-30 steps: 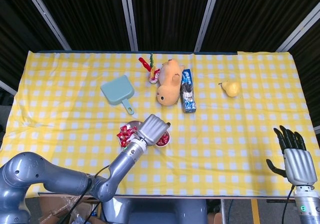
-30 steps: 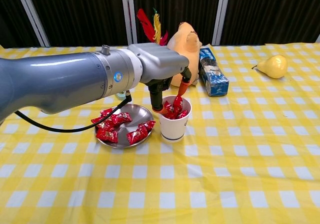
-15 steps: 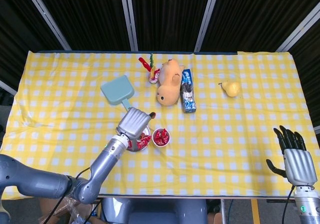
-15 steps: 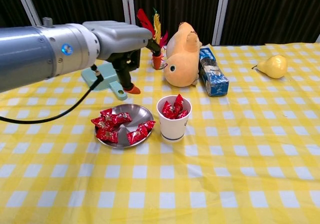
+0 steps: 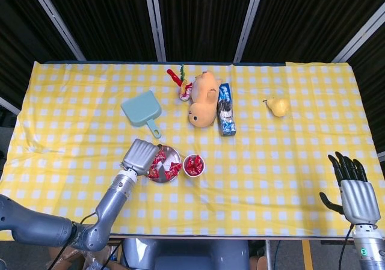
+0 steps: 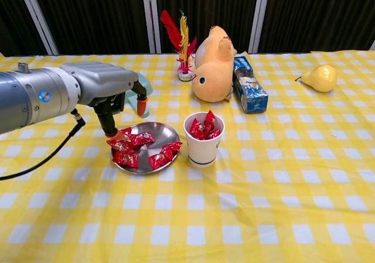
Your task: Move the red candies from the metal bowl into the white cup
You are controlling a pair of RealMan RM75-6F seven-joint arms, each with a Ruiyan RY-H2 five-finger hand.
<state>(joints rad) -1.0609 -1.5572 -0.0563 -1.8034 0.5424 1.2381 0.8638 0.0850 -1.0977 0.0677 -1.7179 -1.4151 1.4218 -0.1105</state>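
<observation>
The left hand [image 6: 111,96] swings back from the white cup [image 6: 203,139], fingers apart and empty, dipping onto the metal bowl's [image 6: 167,133] red candies [image 6: 130,146] for another load.

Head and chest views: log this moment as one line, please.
left robot hand: over metal bowl, fingers reaching candies | white cup: part-filled | right robot hand: idle, open

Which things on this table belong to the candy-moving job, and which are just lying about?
Part of the job:
red candies
metal bowl
white cup
left hand, fingers lowered at the bowl

Lying about:
teal dustpan
plush duck
blue packet
pear
feather shuttlecock
right hand, idle
</observation>
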